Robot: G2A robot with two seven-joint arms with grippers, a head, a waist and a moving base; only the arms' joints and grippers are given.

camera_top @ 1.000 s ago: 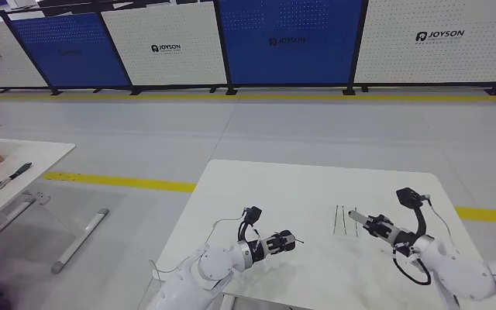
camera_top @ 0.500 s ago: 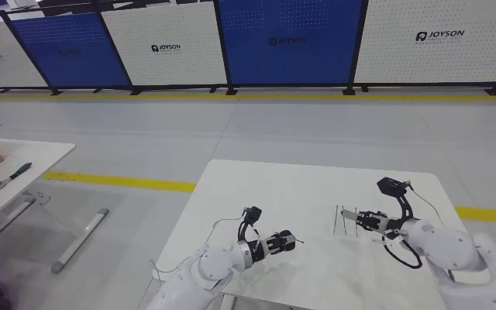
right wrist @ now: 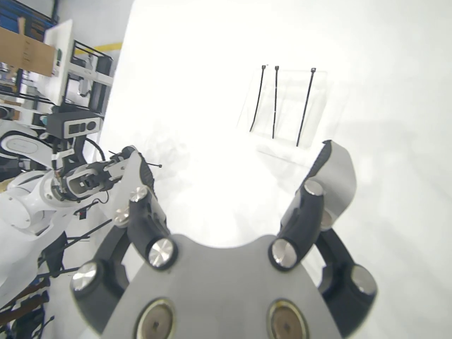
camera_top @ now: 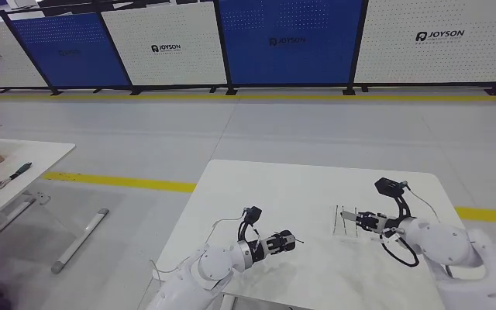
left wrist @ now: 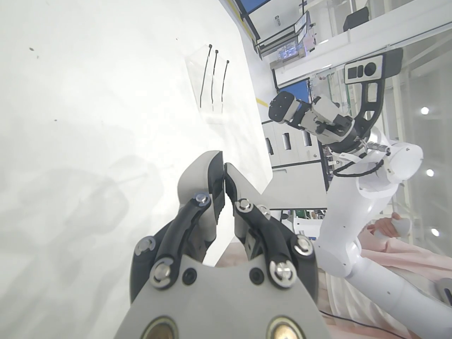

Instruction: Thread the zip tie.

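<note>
**Top view.** Locate the left gripper (camera_top: pixel 288 241) low over the near part of the white table (camera_top: pixel 263 186). A thin black strand projects from its tip. Locate the right gripper (camera_top: pixel 356 218) just beside the three loose zip ties (camera_top: pixel 342 219), which are propped up side by side on the table's right half.

**Left wrist view.** Note that the left gripper (left wrist: pixel 224 167) has its jaws pressed together. You cannot make out the strand between the pads from here. The three loose zip ties (left wrist: pixel 213 75) are propped up parallel on a clear stand (left wrist: pixel 193 72), well apart from this gripper.

**Right wrist view.** Confirm that the right gripper (right wrist: pixel 233 149) has its fingers spread wide with nothing between them. The clear stand (right wrist: pixel 319 86) sits just ahead of the fingertips. Farther off, the left gripper (right wrist: pixel 120 167) is clenched on the held zip tie (right wrist: pixel 153 165), whose free end sticks out toward the table's middle.

**Step in hand.** Treat this as the approach to a pick from the stand, with one tie apparently already secured on the left side.

**Next move.** Centre the open fingers over a single tie and bring the tips down close to the stand. The ties are propped up and close together, so expect a neighbouring tie to be nudged if the alignment is off.
</note>
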